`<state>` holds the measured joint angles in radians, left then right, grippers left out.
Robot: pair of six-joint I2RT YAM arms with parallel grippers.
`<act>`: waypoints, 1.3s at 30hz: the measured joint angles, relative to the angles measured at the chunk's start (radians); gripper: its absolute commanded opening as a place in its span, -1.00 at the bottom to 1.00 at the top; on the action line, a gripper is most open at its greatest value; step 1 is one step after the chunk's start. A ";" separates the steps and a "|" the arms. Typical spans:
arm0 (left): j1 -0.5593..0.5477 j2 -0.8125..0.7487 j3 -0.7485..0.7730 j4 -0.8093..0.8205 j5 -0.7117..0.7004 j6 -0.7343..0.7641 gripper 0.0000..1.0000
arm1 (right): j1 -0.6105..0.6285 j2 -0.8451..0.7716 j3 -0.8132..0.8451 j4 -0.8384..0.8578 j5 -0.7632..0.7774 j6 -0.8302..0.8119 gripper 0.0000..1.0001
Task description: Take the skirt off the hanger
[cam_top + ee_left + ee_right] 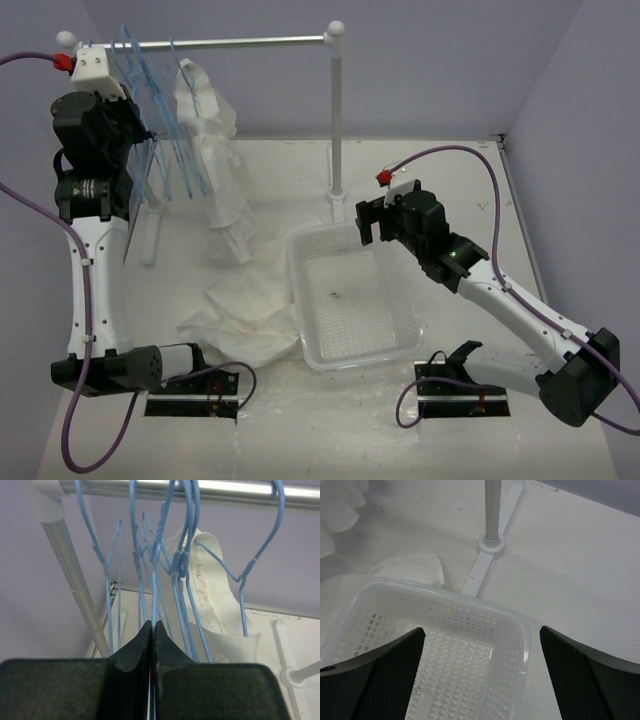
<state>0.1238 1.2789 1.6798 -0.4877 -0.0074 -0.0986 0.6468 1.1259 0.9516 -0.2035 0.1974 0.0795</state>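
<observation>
Beside the basket, skirt (245,312): lies crumpled and flat on the worktop (450,180), off every hanger, spread leftward from the basket's left wall.
Skirt edges: right edge meets the clear plastic basket (410,310), whether tucked under it cannot be told; near edge lies close to the left arm's base; far edge reaches towards the hem of the ruffled garment (222,190).
Ruffled garment: hangs from the rail (240,42) on a blue hanger, tiers dropping to the worktop.
Open room: bare worktop shows right of the stand post (337,120) and along the basket's right side; the left end of the rail is crowded with blue hangers (107,580).
Left claw (151,625): raised to the rail, jaws pressed fully together, a thin wire of one blue hanger (154,595) running into the seam between the tips, apparently pinched there.
Right claw (481,630): spread wide, holding nothing, hovering over the basket's far rim, near the post's foot (491,542).
</observation>
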 measured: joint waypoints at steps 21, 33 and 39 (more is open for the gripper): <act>0.000 0.030 -0.038 0.061 -0.098 -0.041 -1.00 | 0.000 0.001 0.000 0.000 0.021 -0.014 0.98; 0.000 -0.005 -0.119 0.050 -0.091 -0.060 0.54 | 0.000 0.001 0.000 0.000 0.020 -0.017 0.98; 0.000 -0.062 -0.098 0.039 -0.024 -0.089 1.00 | 0.000 0.010 0.000 -0.008 0.013 -0.017 0.98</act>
<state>0.1238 1.2171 1.5822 -0.4484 -0.0311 -0.1879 0.6468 1.1355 0.9520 -0.2119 0.2104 0.0628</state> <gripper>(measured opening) 0.985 0.990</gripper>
